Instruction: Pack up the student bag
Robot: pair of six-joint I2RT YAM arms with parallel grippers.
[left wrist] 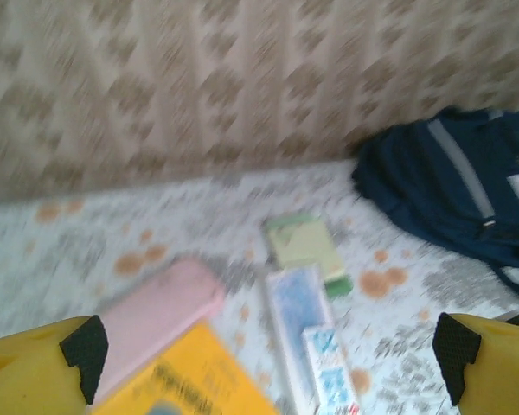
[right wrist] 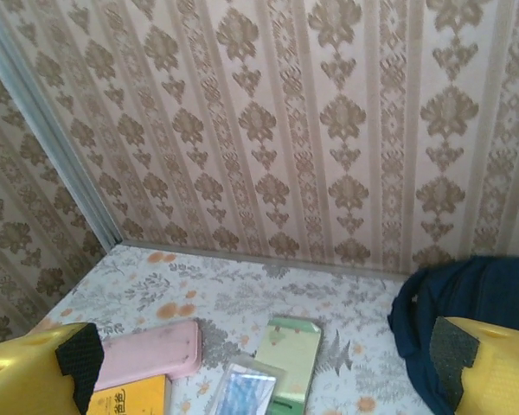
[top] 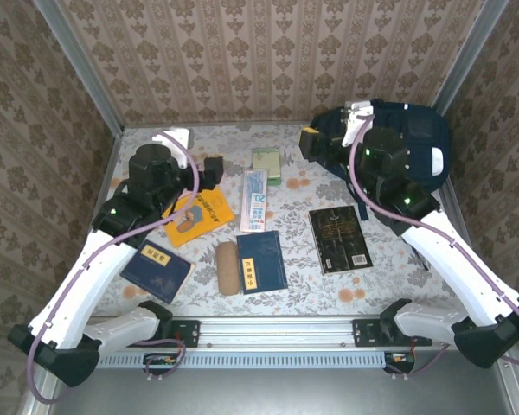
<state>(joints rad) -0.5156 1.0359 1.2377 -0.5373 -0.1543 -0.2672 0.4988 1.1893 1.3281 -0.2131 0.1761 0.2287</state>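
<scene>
Nearest the arm bases, flat on the desk (top: 329, 296): a navy book (top: 158, 264) with a pale yellow label, beside it a tan pencil case (top: 228, 266), then a blue book (top: 262, 261) with a similar label, then a black book (top: 340, 239) well to the right. Label writing too small to read; gold print on the black cover likewise unreadable. Tan case shut, contents hidden.

A little farther, an orange book (top: 199, 216) with dark characters along one edge, partly under the left arm. Just right of it, a long blue-and-white box (top: 254, 201) marked "20". Beyond the box, a pale green pad (top: 266, 162), no legible text. Left of the pad, a pink case (left wrist: 160, 316), closed, touching the orange book's edge in the left wrist view.

Above this middle stretch, the left gripper (left wrist: 270, 354), spread wide, nothing between its yellow fingers. Farther right, the right gripper (right wrist: 266, 354), equally wide and empty, just beside the bag.

Farthest back, in the right rear corner of the desk against the patterned wall: the student bag (top: 415, 138), navy with pale stripes. Cannot tell whether open, nor what sits inside.
</scene>
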